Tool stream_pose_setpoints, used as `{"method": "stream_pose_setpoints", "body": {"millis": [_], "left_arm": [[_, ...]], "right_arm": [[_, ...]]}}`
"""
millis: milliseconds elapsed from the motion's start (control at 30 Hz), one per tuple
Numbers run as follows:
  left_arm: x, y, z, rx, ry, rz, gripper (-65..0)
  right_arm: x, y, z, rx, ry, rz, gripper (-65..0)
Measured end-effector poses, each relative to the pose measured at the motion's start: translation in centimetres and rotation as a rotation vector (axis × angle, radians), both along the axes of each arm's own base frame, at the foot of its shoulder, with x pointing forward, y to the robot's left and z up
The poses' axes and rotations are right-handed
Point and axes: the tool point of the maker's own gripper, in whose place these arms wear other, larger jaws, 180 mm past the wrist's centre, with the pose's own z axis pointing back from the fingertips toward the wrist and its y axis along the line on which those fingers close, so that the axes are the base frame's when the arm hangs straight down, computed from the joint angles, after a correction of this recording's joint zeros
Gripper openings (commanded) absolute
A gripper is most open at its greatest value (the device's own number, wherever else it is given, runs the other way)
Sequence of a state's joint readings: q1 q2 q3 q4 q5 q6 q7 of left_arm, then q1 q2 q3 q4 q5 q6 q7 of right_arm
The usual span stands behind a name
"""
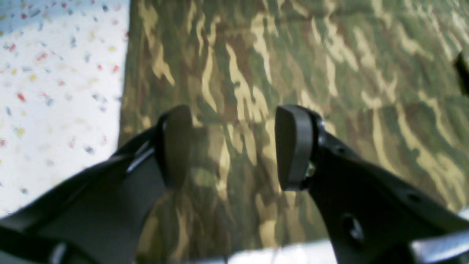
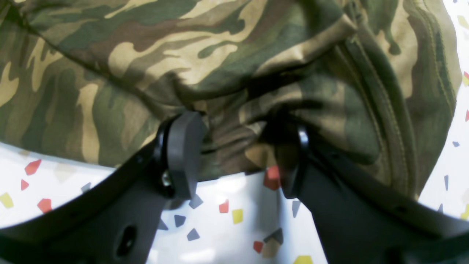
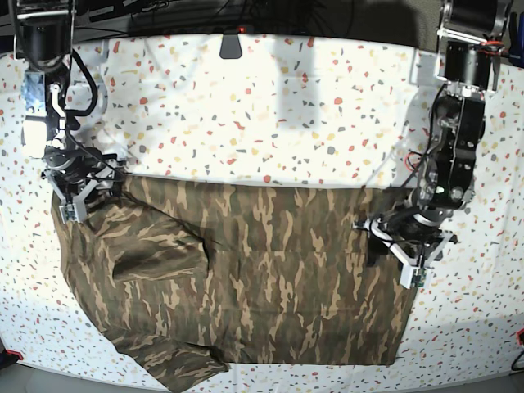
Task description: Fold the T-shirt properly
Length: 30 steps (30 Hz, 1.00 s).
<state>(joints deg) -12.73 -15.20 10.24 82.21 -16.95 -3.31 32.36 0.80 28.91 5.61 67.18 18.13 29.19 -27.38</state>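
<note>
The camouflage T-shirt (image 3: 262, 278) lies spread out on the speckled white table (image 3: 270, 106). My left gripper (image 3: 397, 254) is over the shirt's right edge. In the left wrist view it (image 1: 234, 146) stands open above flat cloth (image 1: 293, 55), with nothing pinched. My right gripper (image 3: 78, 196) is at the shirt's upper left corner. In the right wrist view its jaws (image 2: 236, 156) stand wide apart, and a bunched fold of cloth (image 2: 227, 121) lies between the fingertips. A stitched hem (image 2: 421, 91) runs down the right side there.
One sleeve (image 3: 155, 254) lies folded over the shirt's left part, and another sleeve (image 3: 180, 368) pokes out at the lower left near the table's front edge. A small dark object (image 3: 232, 45) sits at the table's back edge.
</note>
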Motion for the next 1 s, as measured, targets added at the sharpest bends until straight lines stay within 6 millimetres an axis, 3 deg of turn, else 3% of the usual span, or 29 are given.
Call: {"method": "stream_pose_setpoints", "body": {"millis": [100,267,400,500,1000], "left_arm": [[-1.2,0.3,-3.5,0.044,0.166,-0.038,-29.8],[-0.4,1.3,-6.1,0.037,0.219,-0.027,-29.8],[-1.1,1.7,-9.1,0.011,0.278,-0.014,-29.8],[-1.9,1.2,-9.9,0.004,0.347,-0.048,-29.8],[-1.8,1.0,-10.6,-0.016,0.251,-0.038,-29.8]], "right_arm": [[0.0,0.0,0.0,0.000,0.000,0.000,-32.5],[0.0,0.0,0.0,0.000,0.000,0.000,-32.5],[0.0,0.0,0.0,0.000,0.000,0.000,-32.5],[0.0,0.0,0.0,0.000,0.001,0.000,-32.5],[0.0,0.0,0.0,0.000,0.001,0.000,-32.5]]}}
